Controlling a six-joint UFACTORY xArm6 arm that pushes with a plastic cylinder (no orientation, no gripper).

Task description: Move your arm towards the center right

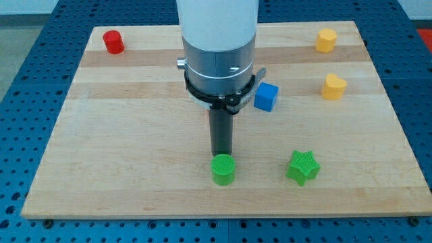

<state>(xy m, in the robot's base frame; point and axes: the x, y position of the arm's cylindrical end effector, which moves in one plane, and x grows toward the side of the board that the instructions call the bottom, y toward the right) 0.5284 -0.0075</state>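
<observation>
My tip point(221, 153) is the lower end of the dark rod, near the middle of the wooden board point(135, 148), toward the view's bottom. It stands just behind a green cylinder point(223, 169); I cannot tell if it touches it. A green star point(302, 167) lies to the view's right of the cylinder. A blue cube point(266, 96) sits right of the arm's body. A yellow heart-like block point(333, 86) lies at centre right. A yellow block point(326, 40) is at the top right. A red cylinder point(113, 42) is at the top left.
The arm's white and grey body point(219, 47) hangs over the board's upper middle and hides what is behind it. A blue perforated table point(27, 101) surrounds the board on all sides.
</observation>
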